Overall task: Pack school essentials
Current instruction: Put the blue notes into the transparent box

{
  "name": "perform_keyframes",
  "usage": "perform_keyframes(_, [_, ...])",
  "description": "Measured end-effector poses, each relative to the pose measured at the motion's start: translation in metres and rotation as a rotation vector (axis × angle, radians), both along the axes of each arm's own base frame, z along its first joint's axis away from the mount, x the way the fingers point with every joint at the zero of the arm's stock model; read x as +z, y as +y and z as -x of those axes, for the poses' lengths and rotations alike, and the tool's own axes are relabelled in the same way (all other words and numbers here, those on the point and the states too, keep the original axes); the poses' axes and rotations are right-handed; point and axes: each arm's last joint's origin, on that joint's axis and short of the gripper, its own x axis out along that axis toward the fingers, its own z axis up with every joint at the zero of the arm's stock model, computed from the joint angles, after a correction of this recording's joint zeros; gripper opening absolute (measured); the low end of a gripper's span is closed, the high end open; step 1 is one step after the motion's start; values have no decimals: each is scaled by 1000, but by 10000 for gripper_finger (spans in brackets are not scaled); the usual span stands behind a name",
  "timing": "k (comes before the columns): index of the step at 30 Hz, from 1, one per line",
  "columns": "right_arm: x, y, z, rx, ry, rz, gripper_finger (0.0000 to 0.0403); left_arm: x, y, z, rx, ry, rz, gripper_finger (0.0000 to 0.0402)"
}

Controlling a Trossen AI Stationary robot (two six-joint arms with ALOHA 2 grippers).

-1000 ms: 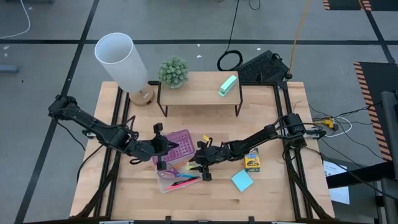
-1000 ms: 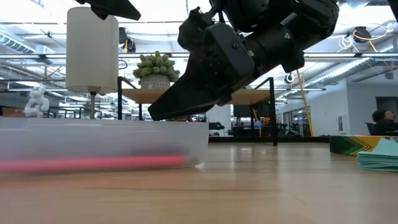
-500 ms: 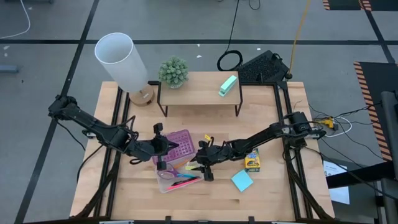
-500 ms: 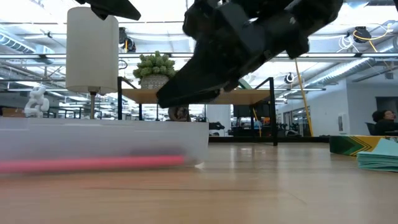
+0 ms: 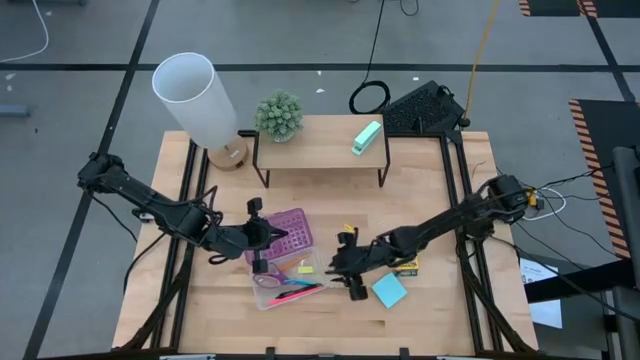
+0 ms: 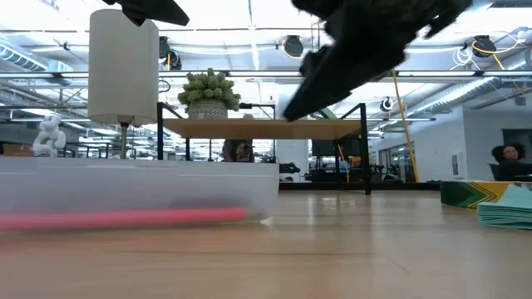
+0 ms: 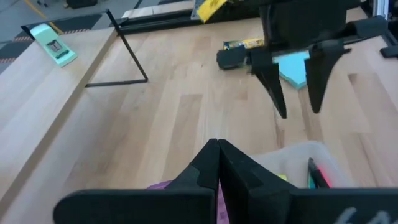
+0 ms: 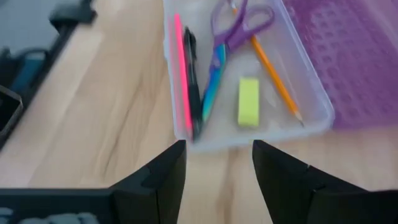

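Observation:
A clear case with its purple lid swung open lies at the table's middle. In it lie a pink pencil, a black pen, purple-handled scissors, an orange pencil and a yellow eraser. My right gripper hovers open just right of the case, holding nothing. The blue sticky-note pad and the crayon box lie on the table beside that arm. My left gripper is shut well above the lid. My left gripper comes level from the table's left, and its shut fingers meet over the purple lid. The lid lies flat on the table. The fingers are well clear of it and hold no edge.
A low shelf at the back carries a plant and a mint-green block. A white lamp stands at the back left. Bare wood lies along the near edge.
My right gripper has drawn back from above the case toward the table's right and near edges, and has risen. It now hangs between the case and the blue pad. The case and its contents have stayed put.

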Motion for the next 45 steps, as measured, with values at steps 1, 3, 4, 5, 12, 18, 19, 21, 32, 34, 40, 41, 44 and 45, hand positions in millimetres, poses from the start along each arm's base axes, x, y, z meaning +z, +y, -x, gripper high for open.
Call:
perform_keyframes(1, [3,3,5,-5,12,16,180,1,0,0,-1,-7,2,10])
perform_keyframes(3, [10,7,15,-19,36,43,180,3,-1,-2,-7,-29,6,10])
perform_keyframes(4, [13,9,20,-22,51,56,180,4,-1,-2,-9,-41,7,10])
perform_keyframes(5, [16,12,26,-24,66,62,180,5,-2,-3,-11,-53,9,10])
perform_keyframes(12, [33,34,67,-46,163,84,180,-2,1,-13,31,-52,57,10])
perform_keyframes(18, [33,56,100,-30,230,167,180,-12,1,-37,-20,7,78,10])
perform_keyframes(19, [32,59,105,-22,247,174,180,-11,0,-43,-32,0,82,10])
perform_keyframes(21, [30,64,114,-21,282,185,180,-9,0,-54,-57,-4,89,10])
perform_keyframes(32, [25,93,165,-36,396,198,180,-11,-17,-135,-181,53,86,10])
perform_keyframes(34, [25,98,172,-36,389,193,180,-14,-19,-151,-215,69,89,10])
perform_keyframes(40, [20,108,190,18,367,210,180,-25,-26,-191,-323,90,127,10])
perform_keyframes(41, [17,108,192,36,364,218,180,-27,-28,-197,-337,90,126,10])
perform_keyframes(44, [5,108,196,79,352,223,180,-33,-35,-214,-390,89,121,10])
perform_keyframes(45, [0,107,197,81,346,215,180,-36,-38,-220,-403,93,119,10])
